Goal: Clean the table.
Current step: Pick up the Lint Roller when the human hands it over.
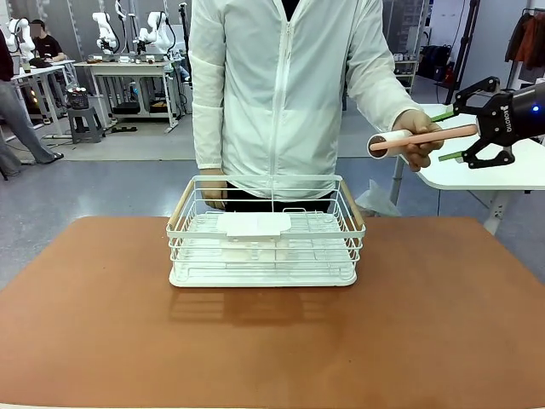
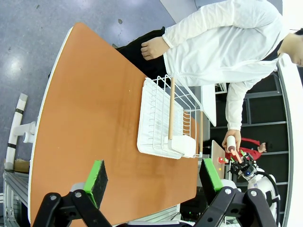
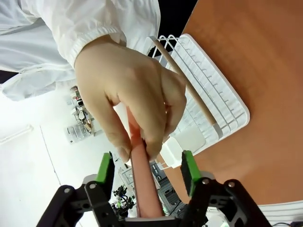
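Observation:
The reddish-brown table (image 1: 272,341) carries a white wire basket (image 1: 264,234) at its far middle. Beyond the table's far right corner, a person's hand (image 1: 421,128) holds out a lint roller (image 1: 387,142) by its pink handle (image 3: 142,189). My right gripper (image 1: 438,137) is open around that handle, and a small gap shows between each green pad (image 3: 105,168) and the handle. My left gripper (image 2: 154,177) hangs high above the table (image 2: 94,118), open with nothing between its fingers.
The basket (image 2: 161,123) has wooden side handles and a flat white piece (image 1: 254,224) inside. The person stands at the far edge, the other hand (image 1: 213,192) by the basket's back rim. A white-topped table (image 1: 511,175) stands behind at the right.

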Robot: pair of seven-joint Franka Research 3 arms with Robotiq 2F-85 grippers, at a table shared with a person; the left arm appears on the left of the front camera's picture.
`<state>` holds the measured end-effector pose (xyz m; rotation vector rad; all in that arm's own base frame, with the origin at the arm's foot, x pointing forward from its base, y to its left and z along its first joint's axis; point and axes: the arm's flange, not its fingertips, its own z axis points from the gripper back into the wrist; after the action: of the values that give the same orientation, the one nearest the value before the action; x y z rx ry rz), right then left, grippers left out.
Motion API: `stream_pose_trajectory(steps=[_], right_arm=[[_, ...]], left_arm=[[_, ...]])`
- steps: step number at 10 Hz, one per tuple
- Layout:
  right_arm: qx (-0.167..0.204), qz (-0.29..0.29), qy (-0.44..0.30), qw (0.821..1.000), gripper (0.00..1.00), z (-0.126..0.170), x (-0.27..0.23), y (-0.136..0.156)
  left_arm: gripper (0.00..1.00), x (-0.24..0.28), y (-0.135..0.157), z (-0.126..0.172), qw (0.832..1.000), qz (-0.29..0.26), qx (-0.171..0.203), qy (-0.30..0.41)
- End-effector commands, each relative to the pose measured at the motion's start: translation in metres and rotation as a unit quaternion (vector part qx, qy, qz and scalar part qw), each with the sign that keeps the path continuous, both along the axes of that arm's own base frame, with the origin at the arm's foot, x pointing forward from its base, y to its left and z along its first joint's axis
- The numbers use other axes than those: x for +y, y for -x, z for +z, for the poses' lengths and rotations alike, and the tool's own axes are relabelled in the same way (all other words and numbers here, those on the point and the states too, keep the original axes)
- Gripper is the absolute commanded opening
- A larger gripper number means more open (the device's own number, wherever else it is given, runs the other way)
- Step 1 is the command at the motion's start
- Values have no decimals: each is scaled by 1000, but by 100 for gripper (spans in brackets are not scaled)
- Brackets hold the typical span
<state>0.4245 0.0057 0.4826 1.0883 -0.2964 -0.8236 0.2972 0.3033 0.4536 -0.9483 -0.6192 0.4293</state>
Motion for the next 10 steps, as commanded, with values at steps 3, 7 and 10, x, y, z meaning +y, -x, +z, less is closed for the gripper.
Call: stream_pose_trajectory(steps=[3,7,10], right_arm=[[-29,-14,-1,999,32,-6,-3,-3],[-34,-18,-5,999,0,-4,-7,-4],[-14,-16,-1,1000,1,0,-9,-1]], left_arm=[[100,2,2,1,1000,-4,-13,3],[100,2,2,1,1000,-4,-13,3],[100,2,2,1,1000,-4,-13,3]])
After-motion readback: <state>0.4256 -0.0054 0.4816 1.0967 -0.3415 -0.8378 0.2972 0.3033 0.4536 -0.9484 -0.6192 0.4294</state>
